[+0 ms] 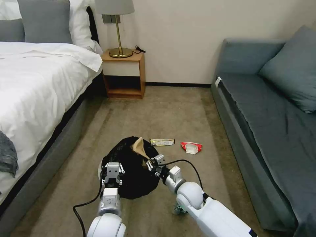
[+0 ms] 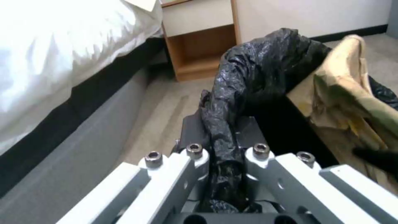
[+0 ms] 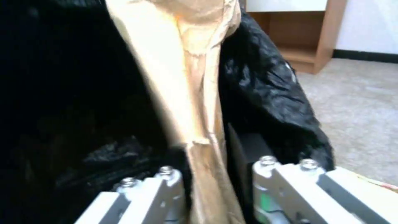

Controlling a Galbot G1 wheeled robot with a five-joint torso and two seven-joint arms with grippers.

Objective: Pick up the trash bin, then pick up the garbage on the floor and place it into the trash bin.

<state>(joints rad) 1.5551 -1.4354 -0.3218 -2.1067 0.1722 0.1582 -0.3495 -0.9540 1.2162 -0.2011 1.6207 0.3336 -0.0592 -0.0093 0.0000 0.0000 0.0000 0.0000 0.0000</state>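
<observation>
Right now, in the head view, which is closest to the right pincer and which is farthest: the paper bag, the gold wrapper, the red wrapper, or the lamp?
1. Paper bag: between the right pincer's opening jaws, over the bin.
2. Gold wrapper: on the carpet just beyond.
3. Red wrapper: on the carpet, toward the sofa.
4. Lamp: far off on the nightstand.

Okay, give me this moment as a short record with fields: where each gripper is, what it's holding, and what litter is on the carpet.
left gripper: shut on the rim of the trash bin
right gripper: over the bin, opening around the brown paper bag
on carpet: snack wrapper, red-white wrapper
near right arm: bottle, mostly hidden
setting: bed left, sofa right
</observation>
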